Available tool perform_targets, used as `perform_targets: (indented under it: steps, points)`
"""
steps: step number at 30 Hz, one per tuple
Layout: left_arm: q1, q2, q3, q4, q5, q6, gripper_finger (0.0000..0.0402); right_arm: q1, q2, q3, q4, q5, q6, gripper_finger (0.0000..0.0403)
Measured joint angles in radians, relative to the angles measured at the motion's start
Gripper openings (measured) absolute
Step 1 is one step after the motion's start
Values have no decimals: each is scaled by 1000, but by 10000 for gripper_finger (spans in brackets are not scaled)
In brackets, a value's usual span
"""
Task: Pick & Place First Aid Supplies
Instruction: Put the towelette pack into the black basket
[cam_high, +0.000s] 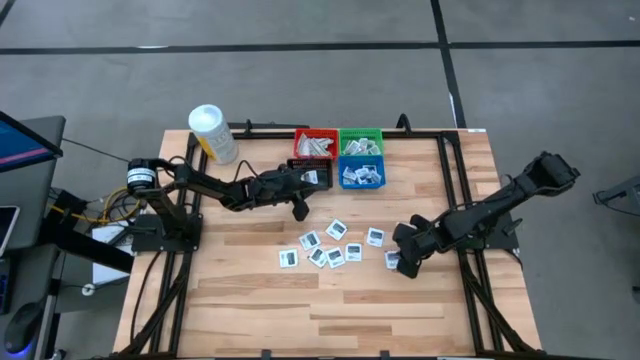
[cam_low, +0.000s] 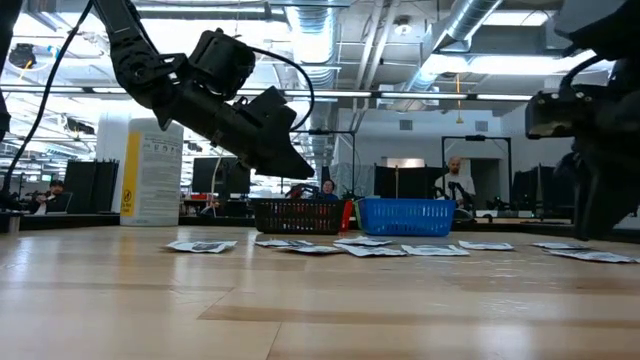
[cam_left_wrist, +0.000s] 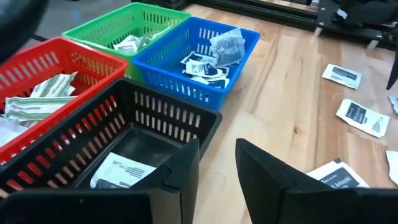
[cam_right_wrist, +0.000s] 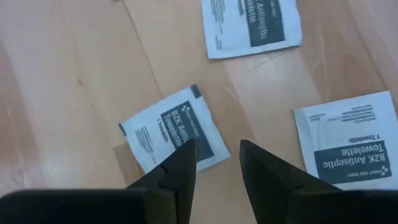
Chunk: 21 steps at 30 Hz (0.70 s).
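At the table's (cam_high: 250, 300) far left corner stands a white tub (cam_high: 212, 133) with a yellow label. Next to it the left gripper (cam_left_wrist: 216, 163) hangs over the near edge of the black bin (cam_left_wrist: 106, 149), its fingers a narrow gap apart with nothing between them; one white packet (cam_left_wrist: 121, 171) lies flat on that bin's floor. Behind the black bin sits the red bin (cam_high: 315, 143) with pale green-white strips in it, then the green bin (cam_high: 360, 141), and in front of that the blue bin (cam_high: 361, 174) holding several white packets with dark print. On the bare wood nearer the middle, loose square packets (cam_high: 334, 243) lie scattered in a loose cluster, well apart from the bins. Over to the right, the right gripper (cam_right_wrist: 216, 163) is low over the table at the cluster's right end, fingers narrowly parted and empty, straddling the corner of a towelette packet (cam_right_wrist: 176, 133) that lies flat; two more such packets lie just beside it. Beyond the table, people sit at desks in the room.
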Motion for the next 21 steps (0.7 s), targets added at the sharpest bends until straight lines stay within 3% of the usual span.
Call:
perform_targets:
  steps: [6,11,16,21]
  points:
    - [0,0,0,-3,0,0,106,38,32,0,-2,1,-33,118]
    - [2,-22,1,-39,13,-1,106,70,144,1,46,11,-34,118]
    - [16,-102,1,-131,18,-1,106,101,252,16,107,85,1,118]
    - [28,-204,1,-148,65,-1,106,136,260,10,122,155,42,109]
